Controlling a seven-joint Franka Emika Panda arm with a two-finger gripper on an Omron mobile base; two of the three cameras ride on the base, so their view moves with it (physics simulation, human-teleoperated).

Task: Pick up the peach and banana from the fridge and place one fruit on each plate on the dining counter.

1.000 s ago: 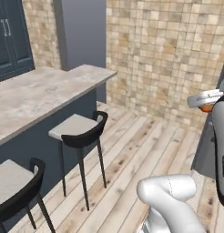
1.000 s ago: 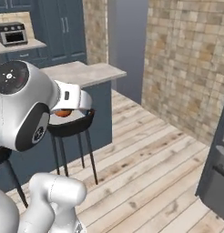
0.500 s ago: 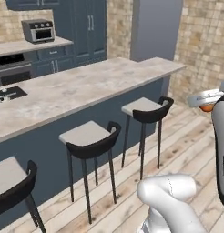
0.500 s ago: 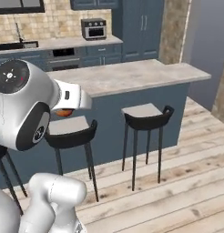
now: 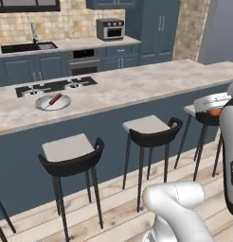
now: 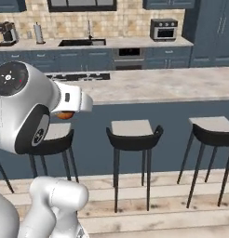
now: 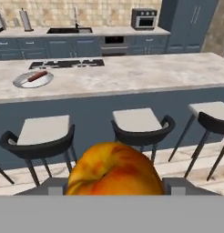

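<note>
Seen in the hand view, left to right, taking the dining desk [image 7: 132, 75] as landmark. At its far left end, a pale grey plate [image 7: 33, 79] with a red-brown stick-like piece [image 7: 36, 75] lying on it, close to the near edge. Just behind the plate, a black cooktop [image 7: 66, 63] set into the beige marbled top. To the right of the cooktop, bare stone running out to the right end of the desk.

Below the near edge, three black-backed stools [image 7: 137, 123] with pale seats, tucked against the dark blue base, with gaps between them. In front of the stools, pale wooden plank floor [image 5: 113, 198].

Well short of the desk, out over the floor: end effector [image 7: 114, 182] clamped on the peach [image 7: 114, 173], fingers set wide on either side of the fruit. Peach also visible as an orange sliver under the white hand in the right base view [image 6: 65, 115].

Beyond the desk, a back-wall counter with a sink [image 7: 69, 30] and a toaster oven [image 7: 144, 18], then tall dark blue cabinets [image 7: 189, 22] at the right.
</note>
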